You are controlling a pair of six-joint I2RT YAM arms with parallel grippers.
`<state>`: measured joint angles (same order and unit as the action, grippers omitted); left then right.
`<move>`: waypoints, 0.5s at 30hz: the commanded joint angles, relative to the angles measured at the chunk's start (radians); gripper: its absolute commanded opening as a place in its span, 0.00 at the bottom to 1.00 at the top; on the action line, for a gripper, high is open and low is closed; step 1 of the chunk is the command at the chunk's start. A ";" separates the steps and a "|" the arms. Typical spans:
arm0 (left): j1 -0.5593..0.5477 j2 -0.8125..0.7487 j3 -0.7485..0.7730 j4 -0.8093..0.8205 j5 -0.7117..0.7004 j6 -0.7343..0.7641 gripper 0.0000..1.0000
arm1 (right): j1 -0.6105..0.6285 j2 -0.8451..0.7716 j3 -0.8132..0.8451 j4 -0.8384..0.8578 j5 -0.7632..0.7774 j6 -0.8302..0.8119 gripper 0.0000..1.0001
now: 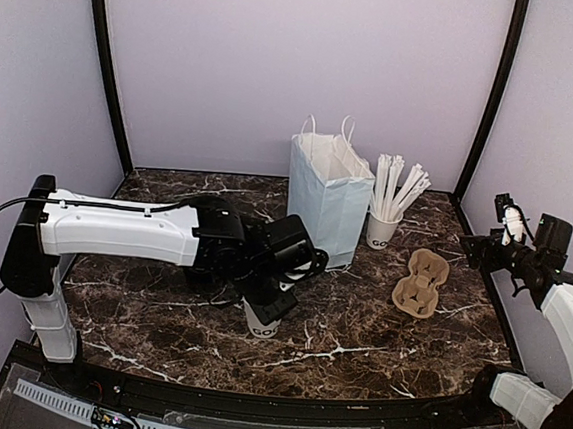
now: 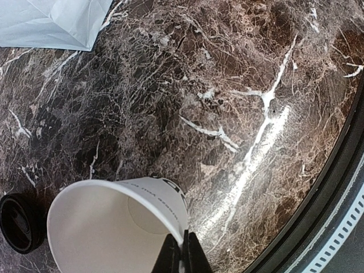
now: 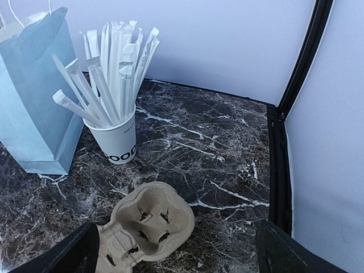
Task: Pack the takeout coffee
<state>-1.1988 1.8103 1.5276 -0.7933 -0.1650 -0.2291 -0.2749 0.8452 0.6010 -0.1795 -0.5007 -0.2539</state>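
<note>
The takeout coffee cup (image 1: 260,323) is a small white paper cup with dark letters, standing at the table's front centre. In the left wrist view the cup (image 2: 114,227) is open and looks empty inside. Its round black lid (image 2: 20,222) lies on the table beside it. My left gripper (image 1: 275,294) sits over the cup, its jaws (image 2: 183,242) pinched shut on the cup's rim. My right gripper (image 1: 484,250) is open and empty at the far right. In its own view (image 3: 176,244) it hangs above the brown cup carrier (image 3: 145,227).
The white paper bag (image 1: 328,193) stands open behind the cup; it shows too in the left wrist view (image 2: 51,23) and the right wrist view (image 3: 31,96). A white cup of long sticks (image 1: 384,228) stands to its right. The brown carrier (image 1: 421,283) lies nearer me.
</note>
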 commanded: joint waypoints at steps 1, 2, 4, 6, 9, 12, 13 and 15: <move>-0.004 -0.030 -0.022 0.018 0.003 -0.016 0.00 | -0.004 -0.005 -0.010 0.039 -0.004 -0.010 0.97; -0.004 -0.030 -0.022 0.019 0.003 -0.017 0.00 | -0.004 -0.005 -0.010 0.038 -0.004 -0.011 0.97; -0.004 -0.029 -0.023 0.017 0.002 -0.019 0.01 | -0.003 -0.006 -0.010 0.039 -0.004 -0.012 0.97; -0.004 -0.028 -0.023 0.015 -0.001 -0.021 0.03 | -0.004 -0.007 -0.011 0.040 -0.005 -0.012 0.97; -0.004 -0.028 -0.024 0.012 0.002 -0.025 0.06 | -0.004 -0.007 -0.012 0.039 -0.006 -0.014 0.97; -0.004 -0.029 -0.024 0.007 0.010 -0.030 0.07 | -0.004 -0.007 -0.013 0.039 -0.006 -0.016 0.97; -0.004 -0.030 -0.023 0.006 0.016 -0.031 0.07 | -0.004 -0.007 -0.013 0.038 -0.006 -0.016 0.97; -0.004 -0.034 -0.021 0.001 0.027 -0.035 0.07 | -0.004 -0.009 -0.014 0.038 -0.006 -0.016 0.97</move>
<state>-1.1988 1.8103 1.5158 -0.7822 -0.1593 -0.2478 -0.2752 0.8452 0.5976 -0.1795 -0.5007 -0.2581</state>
